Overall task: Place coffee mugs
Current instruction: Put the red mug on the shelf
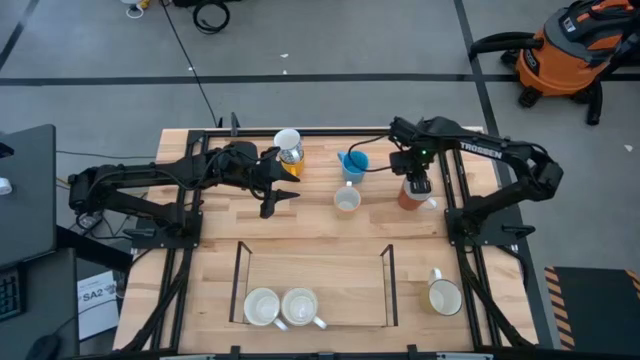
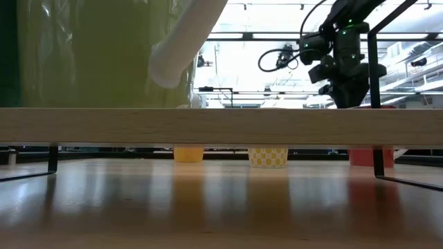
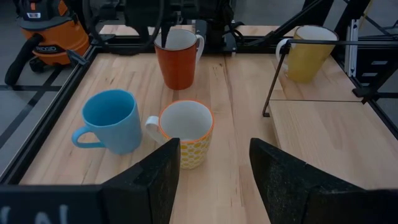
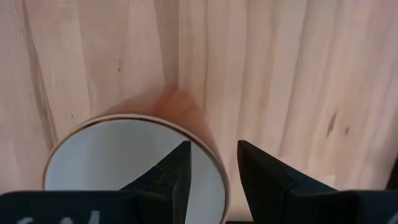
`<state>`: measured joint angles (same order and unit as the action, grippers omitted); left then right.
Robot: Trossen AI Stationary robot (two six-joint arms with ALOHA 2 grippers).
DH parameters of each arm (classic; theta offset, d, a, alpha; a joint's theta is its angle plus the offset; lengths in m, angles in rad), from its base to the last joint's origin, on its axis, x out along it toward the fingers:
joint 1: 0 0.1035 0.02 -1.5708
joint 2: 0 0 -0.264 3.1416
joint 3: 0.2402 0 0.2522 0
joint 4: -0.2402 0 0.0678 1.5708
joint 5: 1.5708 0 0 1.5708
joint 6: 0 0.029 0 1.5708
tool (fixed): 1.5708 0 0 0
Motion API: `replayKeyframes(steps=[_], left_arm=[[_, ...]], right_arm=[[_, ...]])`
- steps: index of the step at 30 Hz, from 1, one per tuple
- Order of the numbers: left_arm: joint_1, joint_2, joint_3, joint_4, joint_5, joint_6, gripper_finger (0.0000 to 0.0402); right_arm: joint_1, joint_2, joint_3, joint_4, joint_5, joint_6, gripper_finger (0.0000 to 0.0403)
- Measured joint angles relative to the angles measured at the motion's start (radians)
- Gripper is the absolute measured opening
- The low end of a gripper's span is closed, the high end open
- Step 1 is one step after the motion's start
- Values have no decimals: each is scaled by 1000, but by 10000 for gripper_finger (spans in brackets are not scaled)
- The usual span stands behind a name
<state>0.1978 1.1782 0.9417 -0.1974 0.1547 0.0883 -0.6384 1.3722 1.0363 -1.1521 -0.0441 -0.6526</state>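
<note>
right gripper lining up over the red-brown mug's rim

the right gripper (image 1: 417, 185) is hanging just above the red-brown mug (image 1: 411, 195) at right of centre in the high view. in its wrist view the fingers (image 4: 176, 174) are standing part-open and empty, straddling the mug's rim (image 4: 211, 155), one inside the bowl and one outside. the mug is glazed ceramic: stiff, fairly heavy for its size, slippery and likely to chip if dropped, so pinching the wall squarely, away from the handle, looks safest.

the left gripper (image 1: 281, 197) is waiting part-open and empty at upper centre-left, beside the orange-yellow mug (image 1: 289, 152). the blue mug (image 1: 353, 163) and a patterned mug (image 1: 346, 200) are sitting between the arms. two white mugs (image 1: 283, 307) are already sitting inside the wire frame (image 1: 241, 270) at lower centre; a cream mug (image 1: 443, 295) is sitting at lower right.
</note>
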Motion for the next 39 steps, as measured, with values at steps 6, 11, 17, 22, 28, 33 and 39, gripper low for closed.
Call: replayKeyframes(steps=[6,11,17,22,28,33,39], left_arm=[[0,0,0,0,0,0,199],[0,0,0,0,0,0,199],[0,0,0,0,0,0,199],[0,0,0,0,0,0,199],[0,0,0,0,0,0,199],[0,0,0,0,0,0,199],[0,0,0,0,0,2,199]], right_arm=[[0,49,0,1,0,5,135],[0,86,0,1,0,5,133],[0,125,0,0,1,1,95],[5,130,0,7,3,4,33],[31,111,14,-8,35,21,30],[59,108,80,-59,49,107,30],[94,107,233,-154,58,177,30]])
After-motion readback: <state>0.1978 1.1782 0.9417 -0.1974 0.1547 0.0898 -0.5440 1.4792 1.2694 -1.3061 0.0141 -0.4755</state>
